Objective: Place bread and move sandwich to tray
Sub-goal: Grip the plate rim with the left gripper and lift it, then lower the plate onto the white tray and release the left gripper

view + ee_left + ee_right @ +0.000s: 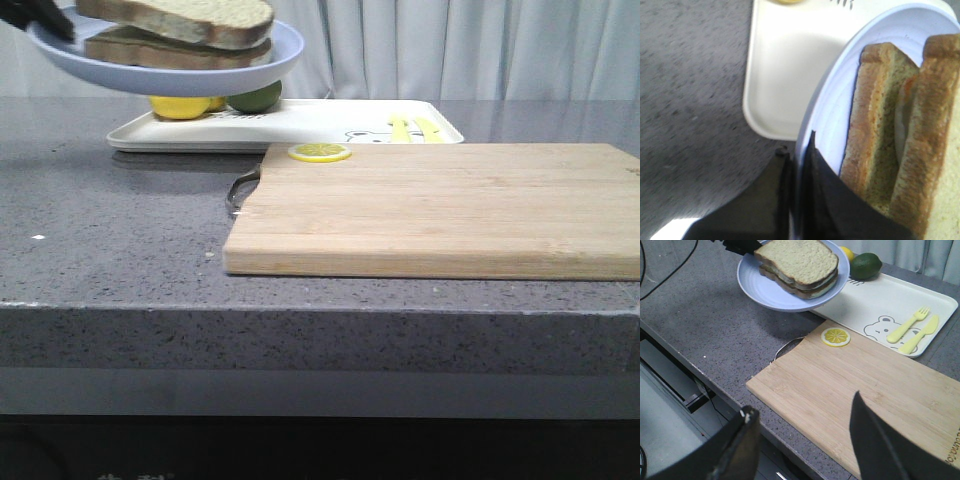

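The sandwich (180,30), two brown-crusted slices with the bread as its top slice and egg white at the edge, lies on a round light-blue plate (160,78). My left gripper (40,20) is shut on the plate's rim and holds it in the air over the left end of the white tray (300,125). In the left wrist view the fingers (820,190) pinch the plate's rim (840,100), with the sandwich (900,135) beside them and the tray (785,65) below. My right gripper (802,410) is open and empty over the front edge of the cutting board (865,390).
The wooden cutting board (450,210) fills the middle and right, with a lemon slice (319,152) at its far left corner. A lemon (180,107) and an avocado (255,98) lie on the tray's left end, and a yellow toy fork and knife (910,327) on its right end.
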You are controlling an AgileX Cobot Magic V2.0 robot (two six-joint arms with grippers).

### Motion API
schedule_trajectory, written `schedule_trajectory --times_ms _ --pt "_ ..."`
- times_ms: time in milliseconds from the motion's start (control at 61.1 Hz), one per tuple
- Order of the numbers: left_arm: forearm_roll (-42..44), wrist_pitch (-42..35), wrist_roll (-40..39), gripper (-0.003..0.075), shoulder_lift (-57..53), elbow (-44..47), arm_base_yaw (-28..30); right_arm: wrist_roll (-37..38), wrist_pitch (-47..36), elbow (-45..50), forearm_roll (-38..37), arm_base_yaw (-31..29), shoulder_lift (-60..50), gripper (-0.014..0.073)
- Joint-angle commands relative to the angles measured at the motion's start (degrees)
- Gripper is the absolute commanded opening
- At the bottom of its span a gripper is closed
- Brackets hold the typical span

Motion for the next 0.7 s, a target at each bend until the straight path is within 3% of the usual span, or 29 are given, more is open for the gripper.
schedule_trajectory --times_ms 0,360,688 --pt "-4.90 -1.83 -4.45 -0.0020 0.76 -6.76 -1.55 -0.20 -4.37 -1.24 0.71 -0.33 0.19 0.0424" --pt "-5.00 -0.53 -20.04 -0.0020 13.52 -18.98 -3.00 -0.20 -4.37 -1.24 0.71 -0.33 0.19 0.0424" --pt "-4.43 0.24 -20.23 -0.0019 16.46 -19.40 -3.67 -0.20 -4.31 -1.24 0.70 -0.33 0.19 0.0424"
